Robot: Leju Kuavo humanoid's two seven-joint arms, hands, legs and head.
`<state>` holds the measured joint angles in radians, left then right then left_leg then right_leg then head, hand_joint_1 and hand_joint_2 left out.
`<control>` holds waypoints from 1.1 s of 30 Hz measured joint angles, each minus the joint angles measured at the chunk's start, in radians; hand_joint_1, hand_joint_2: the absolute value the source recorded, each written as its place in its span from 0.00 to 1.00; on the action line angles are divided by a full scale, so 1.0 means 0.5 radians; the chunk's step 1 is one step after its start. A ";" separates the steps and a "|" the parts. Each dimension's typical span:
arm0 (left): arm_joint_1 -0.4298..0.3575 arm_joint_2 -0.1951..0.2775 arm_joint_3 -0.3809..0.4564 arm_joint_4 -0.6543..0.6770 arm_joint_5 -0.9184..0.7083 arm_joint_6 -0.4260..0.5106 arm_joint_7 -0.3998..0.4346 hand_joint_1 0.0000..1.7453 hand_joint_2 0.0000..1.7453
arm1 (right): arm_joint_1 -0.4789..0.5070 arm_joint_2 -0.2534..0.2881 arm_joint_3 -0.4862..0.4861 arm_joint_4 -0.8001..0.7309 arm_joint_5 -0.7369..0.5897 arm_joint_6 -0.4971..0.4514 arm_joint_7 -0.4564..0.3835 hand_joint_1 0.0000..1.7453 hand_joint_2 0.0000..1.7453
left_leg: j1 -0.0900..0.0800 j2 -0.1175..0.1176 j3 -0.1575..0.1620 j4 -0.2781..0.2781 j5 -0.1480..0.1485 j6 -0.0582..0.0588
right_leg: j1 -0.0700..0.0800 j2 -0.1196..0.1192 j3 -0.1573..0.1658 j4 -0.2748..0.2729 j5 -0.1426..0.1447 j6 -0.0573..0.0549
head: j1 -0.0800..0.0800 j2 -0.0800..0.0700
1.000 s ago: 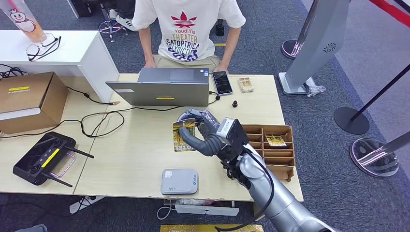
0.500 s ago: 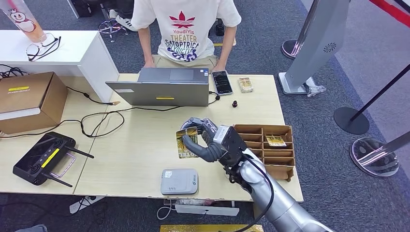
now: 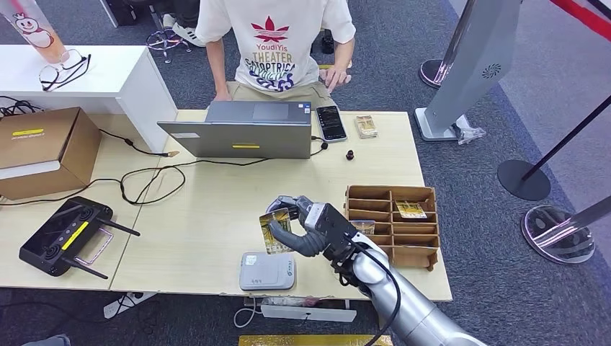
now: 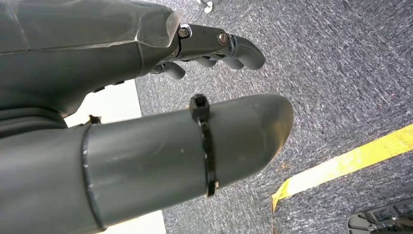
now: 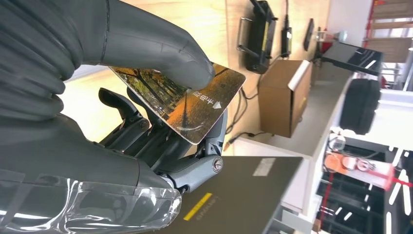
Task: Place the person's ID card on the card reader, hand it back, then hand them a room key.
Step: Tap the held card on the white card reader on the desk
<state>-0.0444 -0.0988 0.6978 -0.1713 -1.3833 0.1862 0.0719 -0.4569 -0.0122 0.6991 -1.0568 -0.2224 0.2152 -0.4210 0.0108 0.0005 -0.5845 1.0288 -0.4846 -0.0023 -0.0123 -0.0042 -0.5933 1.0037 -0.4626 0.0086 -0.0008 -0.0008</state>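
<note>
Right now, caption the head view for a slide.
Right hand holds a picture-printed card above the grey card reader.

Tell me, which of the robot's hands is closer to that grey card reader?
Right. The right hand holds the card well above the card reader; the left hand hangs over carpet, away from it.

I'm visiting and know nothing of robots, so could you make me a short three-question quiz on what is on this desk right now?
1. True or false: the right hand holds a card.
2. The grey card reader lies: A) near the table's front edge, B) on the laptop, C) in the wooden organizer.
3. Fill in: the phone lies just right of the ____.

Key: 1 true; 2 A; 3 laptop.
</note>
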 joint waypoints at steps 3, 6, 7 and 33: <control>0.000 0.000 0.000 0.000 -0.003 -0.001 0.000 0.00 0.00 | 0.002 0.000 0.029 0.044 0.008 0.001 0.006 1.00 1.00 | 0.000 0.000 0.000 0.000 0.000 0.000 | 0.000 0.000 0.000 0.000 0.000 0.000 | 0.000 0.000; -0.001 0.000 0.000 0.000 -0.003 -0.001 0.000 0.00 0.00 | 0.002 0.000 0.065 0.094 0.009 0.003 0.007 1.00 1.00 | 0.000 0.000 0.000 0.000 0.000 0.000 | 0.000 0.000 0.000 0.000 0.000 0.000 | 0.000 0.000; -0.001 0.000 0.000 0.000 -0.003 -0.001 0.000 0.00 0.00 | 0.002 0.000 0.078 0.111 0.009 0.002 0.009 1.00 1.00 | 0.000 0.000 0.000 0.000 0.000 0.000 | 0.000 0.000 0.000 0.000 0.000 0.000 | 0.000 0.000; -0.001 0.000 0.001 0.000 -0.003 0.014 -0.008 0.00 0.00 | -0.049 0.066 0.281 0.488 0.031 0.016 0.025 1.00 1.00 | 0.000 0.000 0.000 0.000 0.000 0.000 | 0.000 0.000 0.000 0.000 0.000 0.000 | 0.000 0.000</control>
<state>-0.0451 -0.0987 0.6981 -0.1713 -1.3847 0.1934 0.0681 -0.4813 0.0208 0.8397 -0.8127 -0.2071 0.2234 -0.4084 0.0109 0.0005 -0.5846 1.0288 -0.4846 -0.0023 -0.0123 -0.0042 -0.5932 1.0037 -0.4626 0.0086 -0.0007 -0.0008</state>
